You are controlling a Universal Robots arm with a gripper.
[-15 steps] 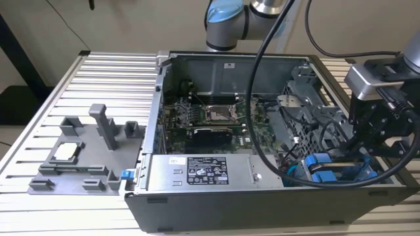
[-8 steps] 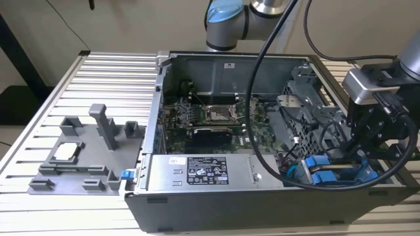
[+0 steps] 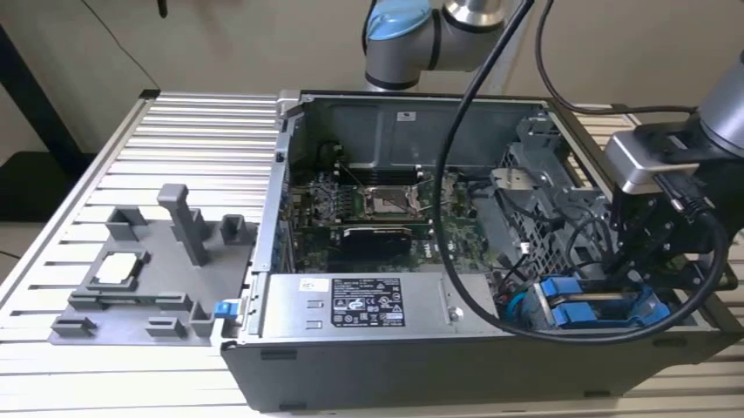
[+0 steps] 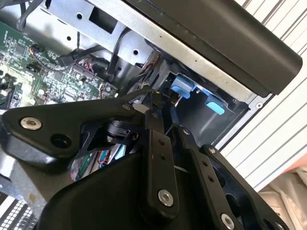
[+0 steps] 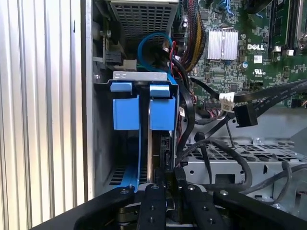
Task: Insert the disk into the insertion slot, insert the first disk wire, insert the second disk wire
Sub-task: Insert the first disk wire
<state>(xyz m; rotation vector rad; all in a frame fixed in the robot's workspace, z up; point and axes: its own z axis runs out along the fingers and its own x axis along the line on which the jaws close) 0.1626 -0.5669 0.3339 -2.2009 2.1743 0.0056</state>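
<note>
- Apparently the disk [image 5: 160, 114] is already in the insertion slot [image 5: 103, 139]. You can see its blue carrier front standing level with a second blue carrier [image 5: 125, 112] just beside it in the same bay.
- So I judge the disk step to be done or nearly so, and the wire steps not yet done. A black cable with a flat connector [image 5: 245, 115] hangs free beside the cage, plugged into nothing.
- The end effector [image 5: 169, 178] sits right at the bay, lined up with the disk's carrier and close over it. Its tips are drawn together, and you cannot tell whether anything thin is pinched between them.
- Your next move is to open the fingers where they are, then back away. Loose black cables [image 5: 192, 139] crowd that side of the slot and could snag.
- The bay lies in the corner of the computer case [image 3: 465, 366] nearest the table's [image 3: 186, 113] front edge, toward the exterior view's right.
</note>
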